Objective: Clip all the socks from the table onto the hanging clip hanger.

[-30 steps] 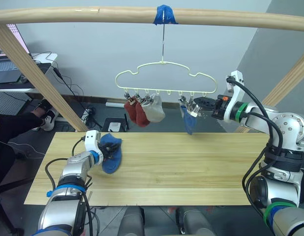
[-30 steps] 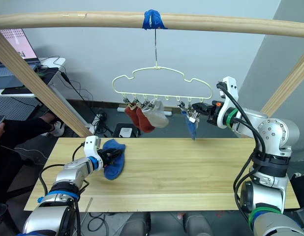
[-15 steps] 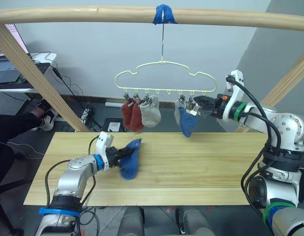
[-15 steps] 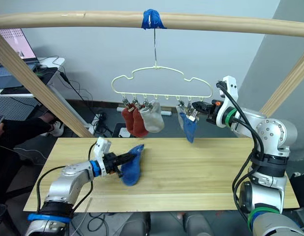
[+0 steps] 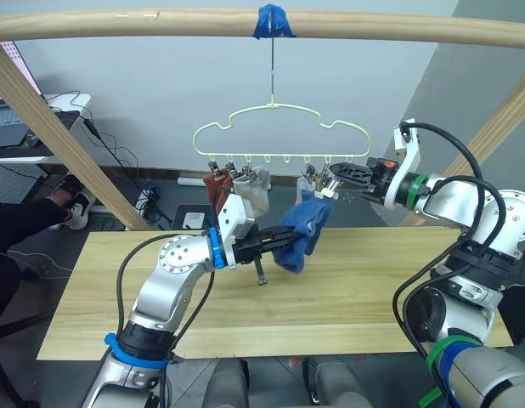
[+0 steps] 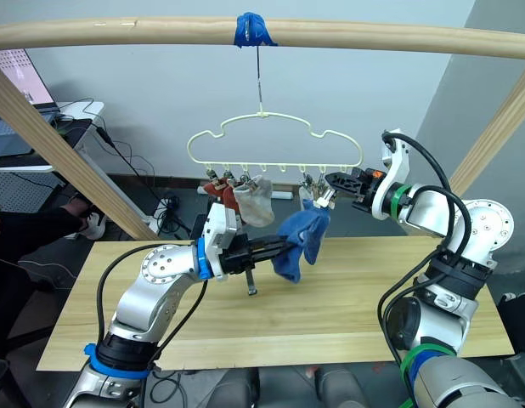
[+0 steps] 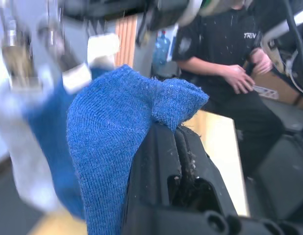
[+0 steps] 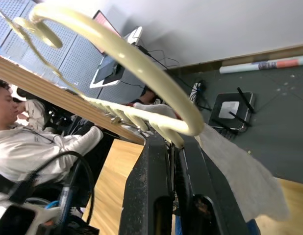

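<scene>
- One blue sock (image 5: 300, 231) is up off the table (image 5: 347, 297), raised just below the right-hand clips of the clip hanger (image 5: 279, 136); the height likely serves to bring its cuff to the last free clip.
- Left gripper (image 5: 278, 241) is clamped on the blue sock, fingers pinched together through the knit; the left wrist view shows the cloth draped over both black fingertips (image 7: 164, 147).
- Right gripper (image 5: 335, 172) sits at the hanger's right end, apparently steadying the wire or working a clip. Its fingers look pressed together beside the yellow-green wire in the right wrist view, but what they pinch, if anything, cannot be made out.
- Already hung: rust red socks (image 5: 217, 185) and a light grey sock (image 5: 252, 189) on the left clips; another grey sock (image 8: 239, 188) shows near the right end.
- A second blue sock appears behind the held one in the left wrist view, blurred.
- Hanger hook runs up to the blue tape (image 5: 268, 21) on the wooden rail (image 5: 118, 24).
- A seated person (image 7: 230, 63) shows beyond the table.
</scene>
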Action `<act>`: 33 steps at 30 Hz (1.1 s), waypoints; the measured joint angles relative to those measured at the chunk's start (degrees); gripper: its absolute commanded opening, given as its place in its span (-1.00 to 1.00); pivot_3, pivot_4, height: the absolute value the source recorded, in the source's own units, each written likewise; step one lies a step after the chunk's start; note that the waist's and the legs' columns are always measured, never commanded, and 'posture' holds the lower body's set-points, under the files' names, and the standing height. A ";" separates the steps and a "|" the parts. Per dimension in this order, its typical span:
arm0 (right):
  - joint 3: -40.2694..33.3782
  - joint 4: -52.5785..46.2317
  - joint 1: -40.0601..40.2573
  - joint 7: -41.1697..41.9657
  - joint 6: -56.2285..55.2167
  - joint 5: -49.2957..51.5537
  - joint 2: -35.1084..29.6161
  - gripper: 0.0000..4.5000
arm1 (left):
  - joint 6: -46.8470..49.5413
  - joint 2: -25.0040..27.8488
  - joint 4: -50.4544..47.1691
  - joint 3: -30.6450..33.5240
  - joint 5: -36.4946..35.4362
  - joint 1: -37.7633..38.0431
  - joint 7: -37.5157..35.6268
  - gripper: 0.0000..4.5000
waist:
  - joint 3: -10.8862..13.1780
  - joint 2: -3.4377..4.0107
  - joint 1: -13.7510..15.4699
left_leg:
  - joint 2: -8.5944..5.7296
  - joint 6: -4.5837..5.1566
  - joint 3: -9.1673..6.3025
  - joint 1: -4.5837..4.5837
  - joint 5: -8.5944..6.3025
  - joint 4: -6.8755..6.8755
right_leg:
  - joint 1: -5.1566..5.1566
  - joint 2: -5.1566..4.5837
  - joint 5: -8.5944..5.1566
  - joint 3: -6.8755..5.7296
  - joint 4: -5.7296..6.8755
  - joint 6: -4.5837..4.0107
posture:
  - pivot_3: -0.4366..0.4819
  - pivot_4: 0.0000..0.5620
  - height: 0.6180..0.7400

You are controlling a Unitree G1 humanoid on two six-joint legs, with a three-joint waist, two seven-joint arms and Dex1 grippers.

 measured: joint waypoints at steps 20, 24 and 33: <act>-1.40 3.33 -0.01 -16.01 -0.01 16.84 -0.06 -1.00 | -8.66 -4.18 7.70 -1.85 4.10 -5.05 3.01 -0.98 | 0.02 0.03 -0.88 | 0.00 0.01 0.01 -0.02 0.00 0.00 | 0.00 0.00 0.00 0.00 -0.02 0.01 | -0.12 -0.35 1.00; -1.24 3.36 0.00 -17.46 -0.02 18.49 -0.16 -0.75 | -8.95 -4.10 7.70 -2.51 4.12 -5.02 2.75 -1.00 | 0.02 0.03 -1.29 | -0.01 0.01 0.01 -0.02 0.00 -0.01 | 0.00 0.00 0.00 0.01 -0.02 0.01 | -0.12 -0.35 1.00; 1.56 3.07 0.40 -18.33 -0.62 22.62 -2.55 0.61 | -7.14 -4.35 7.76 -3.39 3.71 -5.00 2.31 -0.90 | 0.02 0.03 -1.32 | -0.01 0.01 0.00 -0.03 0.00 0.00 | 0.00 0.00 -0.01 0.00 -0.03 0.01 | -0.14 -0.36 1.00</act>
